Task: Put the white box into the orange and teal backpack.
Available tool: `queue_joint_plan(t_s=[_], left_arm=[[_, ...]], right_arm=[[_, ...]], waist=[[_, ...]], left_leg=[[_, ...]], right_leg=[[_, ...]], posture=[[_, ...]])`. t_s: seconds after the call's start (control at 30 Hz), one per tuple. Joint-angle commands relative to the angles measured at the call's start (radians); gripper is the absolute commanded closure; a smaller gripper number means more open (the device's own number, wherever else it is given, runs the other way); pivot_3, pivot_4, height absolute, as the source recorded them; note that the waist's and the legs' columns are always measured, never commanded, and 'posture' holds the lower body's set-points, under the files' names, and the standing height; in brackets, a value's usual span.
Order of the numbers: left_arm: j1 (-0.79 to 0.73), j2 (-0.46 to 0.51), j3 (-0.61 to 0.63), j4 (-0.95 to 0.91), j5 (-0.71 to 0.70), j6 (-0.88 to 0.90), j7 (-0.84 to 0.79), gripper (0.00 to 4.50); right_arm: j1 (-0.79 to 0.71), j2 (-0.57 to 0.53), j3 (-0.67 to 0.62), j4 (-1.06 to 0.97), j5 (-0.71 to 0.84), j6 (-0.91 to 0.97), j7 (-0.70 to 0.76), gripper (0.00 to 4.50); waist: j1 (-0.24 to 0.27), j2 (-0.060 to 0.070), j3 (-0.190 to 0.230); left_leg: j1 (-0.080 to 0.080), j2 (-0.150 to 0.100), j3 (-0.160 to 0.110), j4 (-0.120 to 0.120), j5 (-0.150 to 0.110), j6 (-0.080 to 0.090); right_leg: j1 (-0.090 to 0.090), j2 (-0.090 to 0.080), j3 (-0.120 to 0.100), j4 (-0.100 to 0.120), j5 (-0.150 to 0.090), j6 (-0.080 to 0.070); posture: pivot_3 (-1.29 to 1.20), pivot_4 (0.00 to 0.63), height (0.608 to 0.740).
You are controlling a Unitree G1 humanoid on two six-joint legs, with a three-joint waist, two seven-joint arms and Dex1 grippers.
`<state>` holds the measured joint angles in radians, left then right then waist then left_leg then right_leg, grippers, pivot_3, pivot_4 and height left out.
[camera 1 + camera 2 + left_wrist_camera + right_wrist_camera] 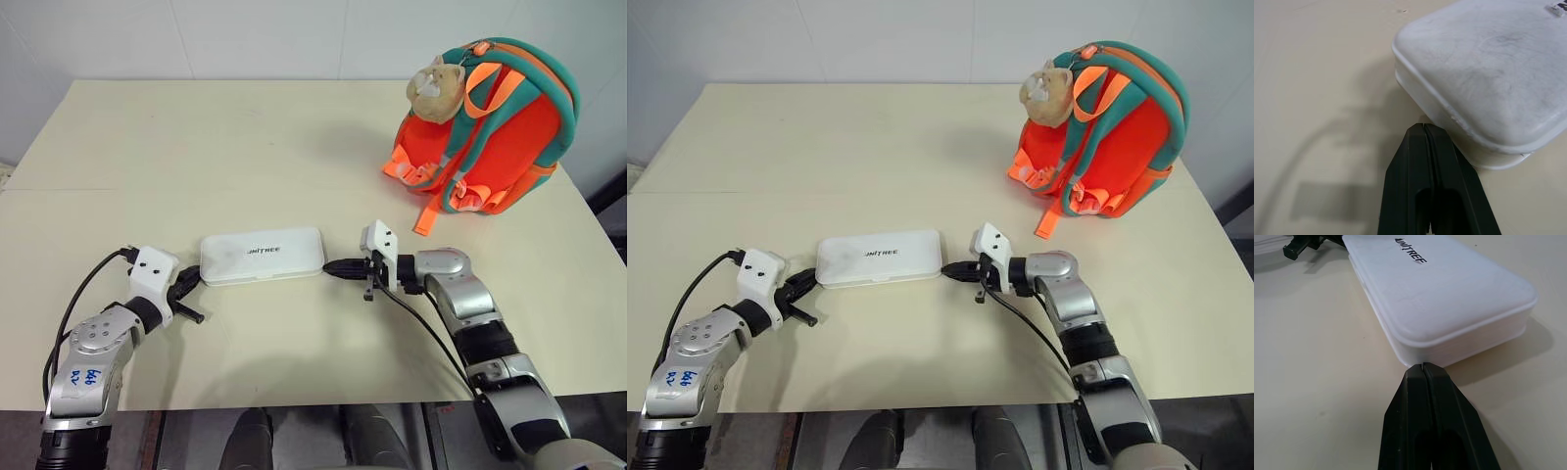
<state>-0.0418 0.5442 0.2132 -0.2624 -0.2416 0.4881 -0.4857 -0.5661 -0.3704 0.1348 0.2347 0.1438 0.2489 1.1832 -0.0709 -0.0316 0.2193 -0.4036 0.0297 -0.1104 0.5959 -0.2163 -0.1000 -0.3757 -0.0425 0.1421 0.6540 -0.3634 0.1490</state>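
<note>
Both grippers, left (188, 284) and right (338, 266), fingers pressed together, flank the white box (262, 257) set back from the table's (196, 137) front edge, seemingly to squeeze it endwise toward the orange and teal backpack (485, 122) at the far right corner.

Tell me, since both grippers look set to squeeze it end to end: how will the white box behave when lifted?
The white box looks like rigid moulded plastic, so it probably won't bend between the shut left gripper and right gripper. Its smooth rounded ends look slippery, so it might squirt out. Lying flat on the table, it shouldn't roll.
</note>
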Motion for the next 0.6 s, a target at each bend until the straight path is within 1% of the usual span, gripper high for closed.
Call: queue_joint_plan(t_s=[0.03,0.23,0.33,0.43,0.6], left_arm=[[-0.003,-0.017,-0.077,-0.058,-0.048,-0.025,-0.083,4.47],[-0.004,-0.024,-0.117,-0.064,-0.050,-0.026,-0.126,4.47],[-0.007,-0.026,-0.127,-0.069,-0.057,-0.021,-0.140,4.47],[-0.007,-0.024,-0.135,-0.075,-0.063,-0.017,-0.145,4.47],[-0.002,-0.023,-0.147,-0.097,-0.064,0.003,-0.143,4.47]], right_arm=[[0.038,-0.030,-0.002,-0.151,0.064,0.072,0.008,4.46],[0.166,-0.141,-0.045,-0.357,0.138,0.218,-0.003,4.46],[0.219,-0.189,-0.062,-0.428,0.173,0.273,-0.012,4.46],[0.259,-0.223,-0.074,-0.464,0.193,0.291,-0.030,4.46],[0.292,-0.265,-0.087,-0.443,0.190,0.270,-0.058,4.46]], waist=[[0.004,0.000,0.000],[0.018,0.000,0.000],[0.020,0.000,0.000],[0.020,0.000,0.000],[0.018,-0.001,0.000]], left_leg=[[0.000,0.000,0.000,0.000,0.000,0.000],[0.000,0.000,0.000,0.000,0.000,0.000],[-0.001,0.000,0.000,0.000,0.000,0.000],[-0.001,0.000,0.000,0.000,0.000,0.000],[-0.001,0.000,0.000,0.000,0.000,0.000]], right_leg=[[0.000,0.000,0.000,0.000,0.000,0.000],[0.000,0.000,0.000,-0.001,0.000,0.000],[0.001,0.000,0.000,-0.002,0.000,0.000],[0.001,0.000,0.000,-0.003,0.000,0.000],[0.001,0.000,0.000,-0.003,0.000,0.000]], posture=[[0.00,0.150,0.740],[0.00,0.150,0.740],[0.00,0.150,0.740],[0.00,0.150,0.740],[0.00,0.150,0.740]])
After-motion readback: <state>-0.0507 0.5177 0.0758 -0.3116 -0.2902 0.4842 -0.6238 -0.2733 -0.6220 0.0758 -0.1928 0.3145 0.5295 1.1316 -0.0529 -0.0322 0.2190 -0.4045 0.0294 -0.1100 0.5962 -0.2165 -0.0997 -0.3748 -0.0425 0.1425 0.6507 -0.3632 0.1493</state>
